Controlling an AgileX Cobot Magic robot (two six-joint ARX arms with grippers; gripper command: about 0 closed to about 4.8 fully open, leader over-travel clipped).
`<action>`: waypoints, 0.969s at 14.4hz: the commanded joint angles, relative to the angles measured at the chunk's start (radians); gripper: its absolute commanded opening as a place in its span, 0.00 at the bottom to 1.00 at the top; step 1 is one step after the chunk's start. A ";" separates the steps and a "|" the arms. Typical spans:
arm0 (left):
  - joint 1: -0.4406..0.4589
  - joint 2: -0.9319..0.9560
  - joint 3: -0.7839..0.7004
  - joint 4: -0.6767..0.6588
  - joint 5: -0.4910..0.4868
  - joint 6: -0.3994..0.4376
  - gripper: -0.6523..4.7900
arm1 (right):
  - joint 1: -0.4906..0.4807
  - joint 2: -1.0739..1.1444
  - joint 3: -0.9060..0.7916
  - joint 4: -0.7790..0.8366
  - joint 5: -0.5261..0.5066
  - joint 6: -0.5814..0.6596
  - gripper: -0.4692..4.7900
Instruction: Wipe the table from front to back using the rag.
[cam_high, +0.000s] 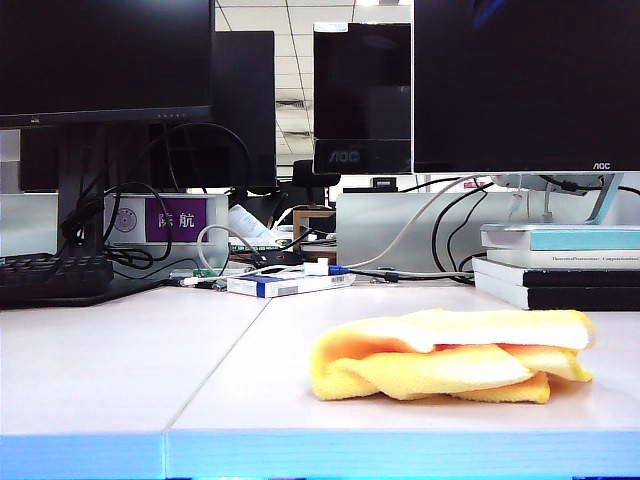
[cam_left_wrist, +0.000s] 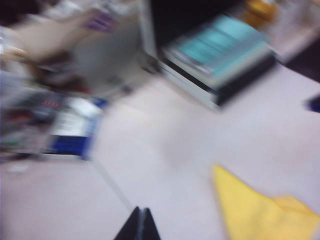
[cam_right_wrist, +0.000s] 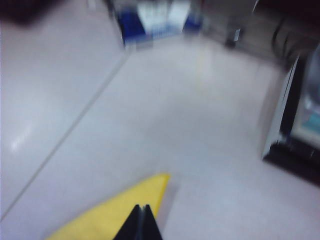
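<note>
"AOC" readable on monitors (cam_high: 362, 100). Rag (cam_high: 455, 368) crumpled on table (cam_high: 120, 360). Left gripper (cam_left_wrist: 139, 226) pressed together above table; right gripper (cam_right_wrist: 141, 225) pressed together well above table.

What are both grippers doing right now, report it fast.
Left gripper: shut, holding nothing, above the table beside the rag.
Right gripper: shut, well above the table, away from the rag; a grip cannot be told.
</note>
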 joint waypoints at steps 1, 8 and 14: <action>-0.001 -0.108 0.005 -0.042 -0.058 -0.013 0.11 | 0.001 -0.216 -0.254 0.229 0.006 -0.019 0.09; -0.001 -0.517 -0.259 -0.195 -0.148 -0.019 0.11 | 0.002 -0.713 -0.927 0.415 0.082 -0.007 0.09; -0.001 -0.932 -0.875 0.111 -0.149 -0.227 0.11 | 0.003 -1.039 -1.081 0.302 0.144 -0.004 0.11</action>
